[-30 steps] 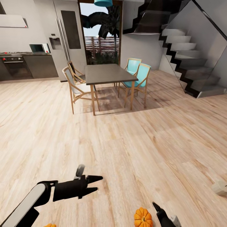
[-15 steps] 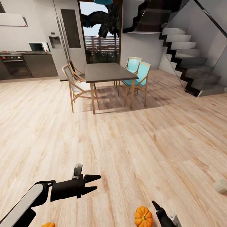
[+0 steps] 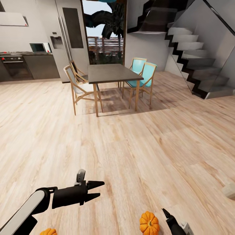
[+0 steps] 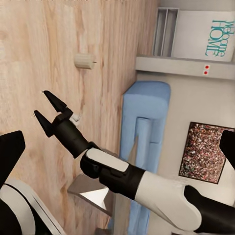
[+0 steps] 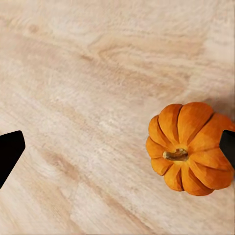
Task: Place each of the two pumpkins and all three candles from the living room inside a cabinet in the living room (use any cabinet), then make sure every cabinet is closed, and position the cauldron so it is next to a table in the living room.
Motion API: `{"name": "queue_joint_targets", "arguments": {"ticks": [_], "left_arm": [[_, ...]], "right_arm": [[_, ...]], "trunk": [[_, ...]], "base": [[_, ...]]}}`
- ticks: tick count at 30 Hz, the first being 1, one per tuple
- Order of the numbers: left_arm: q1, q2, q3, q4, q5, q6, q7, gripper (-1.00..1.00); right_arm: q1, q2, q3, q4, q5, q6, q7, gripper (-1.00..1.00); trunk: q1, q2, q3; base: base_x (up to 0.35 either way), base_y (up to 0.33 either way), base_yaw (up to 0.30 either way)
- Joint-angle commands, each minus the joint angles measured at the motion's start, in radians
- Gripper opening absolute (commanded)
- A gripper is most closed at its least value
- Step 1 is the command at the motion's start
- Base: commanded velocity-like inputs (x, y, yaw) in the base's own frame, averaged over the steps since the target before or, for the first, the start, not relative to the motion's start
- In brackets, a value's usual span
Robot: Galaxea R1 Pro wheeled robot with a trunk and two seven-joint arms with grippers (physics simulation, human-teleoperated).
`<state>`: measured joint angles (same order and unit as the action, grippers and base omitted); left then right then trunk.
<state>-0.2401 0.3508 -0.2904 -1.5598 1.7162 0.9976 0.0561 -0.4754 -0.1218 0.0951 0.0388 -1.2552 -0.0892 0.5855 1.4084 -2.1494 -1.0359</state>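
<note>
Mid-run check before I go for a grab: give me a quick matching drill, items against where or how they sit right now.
Column 1:
1. right pumpkin
2. candle
3. left gripper
4. dining table

Column 2:
A. upright on the floor at the head view's right edge
B. open, held above bare floor
C. far ahead, between wooden and turquoise chairs
D. upright on the floor just beside the right gripper

Pairs: 1-D, 2-A, 3-B, 4-C
</note>
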Motion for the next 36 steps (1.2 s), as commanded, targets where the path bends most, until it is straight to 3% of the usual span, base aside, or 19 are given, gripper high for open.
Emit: {"name": "queue_joint_targets", "arguments": {"ticks": [1,4,6,10,15,18,36], "left_arm": [[-0.001,0.001,0.0,0.0,0.009,0.001,0.006,1.0],[-0.001,0.001,0.0,0.0,0.012,0.001,0.005,1.0],[-0.001,0.001,0.0,0.0,0.012,0.001,0.005,1.0],[-0.001,-0.002,-0.001,0.0,0.013,0.001,0.005,1.0],[-0.001,-0.001,0.0,0.0,0.013,0.001,0.005,1.0],[-0.001,-0.004,-0.002,0.0,0.013,0.001,0.005,1.0],[-0.001,-0.005,-0.006,-0.002,0.013,0.001,0.006,1.0]], "right_arm": [[-0.002,-0.01,0.01,0.004,-0.006,-0.002,0.007,1.0],[-0.001,-0.021,0.011,0.003,-0.007,0.01,0.011,1.0],[-0.001,-0.032,0.011,0.003,-0.007,0.058,0.031,1.0],[-0.002,-0.054,0.007,0.003,-0.009,0.206,0.163,1.0],[-0.002,-0.062,0.009,0.003,-0.009,0.24,0.285,1.0],[-0.002,-0.062,0.009,0.003,-0.008,0.248,0.315,1.0],[-0.002,-0.057,0.015,0.004,-0.001,0.183,0.223,1.0]], "trunk": [[0.004,-0.008,-0.004],[0.015,-0.029,-0.013],[0.023,-0.043,-0.02],[0.038,-0.071,-0.032],[0.057,-0.106,-0.048],[0.069,-0.127,-0.057],[0.138,-0.253,-0.114]], "base": [[0.0,0.0,0.0],[0.0,0.0,0.0],[0.0,0.0,0.0],[0.0,0.0,0.0],[0.0,0.0,0.0],[0.0,0.0,0.0],[0.0,0.0,0.0]]}}
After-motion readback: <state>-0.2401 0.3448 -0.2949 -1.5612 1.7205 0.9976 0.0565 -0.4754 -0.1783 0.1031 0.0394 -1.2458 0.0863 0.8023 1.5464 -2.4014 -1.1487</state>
